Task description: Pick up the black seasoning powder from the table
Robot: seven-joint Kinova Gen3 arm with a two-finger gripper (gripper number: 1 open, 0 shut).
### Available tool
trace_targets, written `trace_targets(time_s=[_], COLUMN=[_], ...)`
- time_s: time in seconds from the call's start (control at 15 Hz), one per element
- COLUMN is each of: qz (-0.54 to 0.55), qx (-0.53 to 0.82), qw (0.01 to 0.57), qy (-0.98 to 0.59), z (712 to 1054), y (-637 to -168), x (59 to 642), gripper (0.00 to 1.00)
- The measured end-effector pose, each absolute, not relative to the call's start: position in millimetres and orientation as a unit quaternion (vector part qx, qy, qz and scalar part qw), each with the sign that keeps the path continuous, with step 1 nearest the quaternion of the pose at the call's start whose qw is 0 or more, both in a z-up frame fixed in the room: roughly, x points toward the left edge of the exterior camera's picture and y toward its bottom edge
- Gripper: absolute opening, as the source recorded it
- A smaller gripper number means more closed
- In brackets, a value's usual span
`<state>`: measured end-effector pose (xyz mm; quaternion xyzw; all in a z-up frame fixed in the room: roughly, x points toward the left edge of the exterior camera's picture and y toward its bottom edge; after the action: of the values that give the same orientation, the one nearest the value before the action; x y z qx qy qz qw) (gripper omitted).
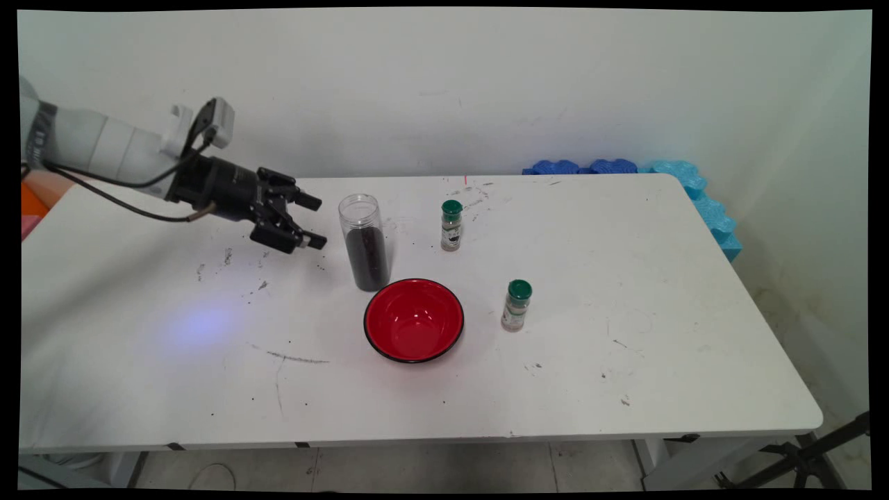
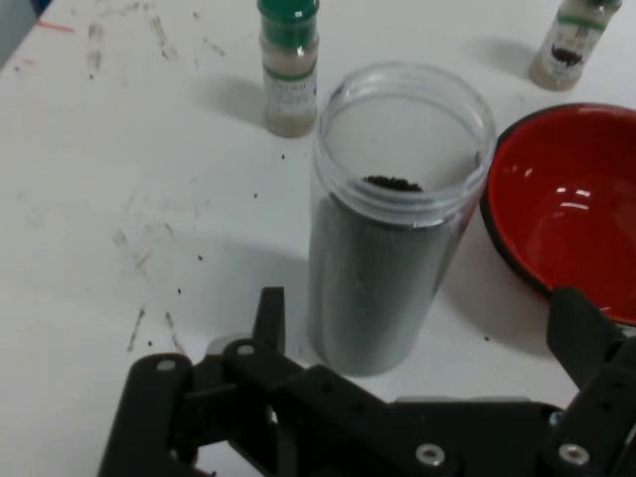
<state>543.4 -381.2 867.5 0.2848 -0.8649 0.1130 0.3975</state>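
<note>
A tall clear jar without a lid stands upright on the white table, over half full of dark grains. My gripper hovers just left of it, open, with nothing between its fingers. In the hand view the jar stands straight ahead between the two spread fingers, a short way off. A red bowl with a black rim sits empty just in front of the jar, and shows at the right as the red bowl in the hand view.
Two small spice bottles with green caps stand on the table: one behind and right of the jar, the other right of the bowl. Blue foam pieces line the table's far right corner. Dark smudges mark the tabletop.
</note>
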Motion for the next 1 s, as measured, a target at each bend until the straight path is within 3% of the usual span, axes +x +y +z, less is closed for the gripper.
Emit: trace_targets(time_s=[1.0], qz=[0.112], qx=[0.286], qw=[0.411], qy=[-0.858], z=[826], y=[-408], x=[507], gripper=[1.00])
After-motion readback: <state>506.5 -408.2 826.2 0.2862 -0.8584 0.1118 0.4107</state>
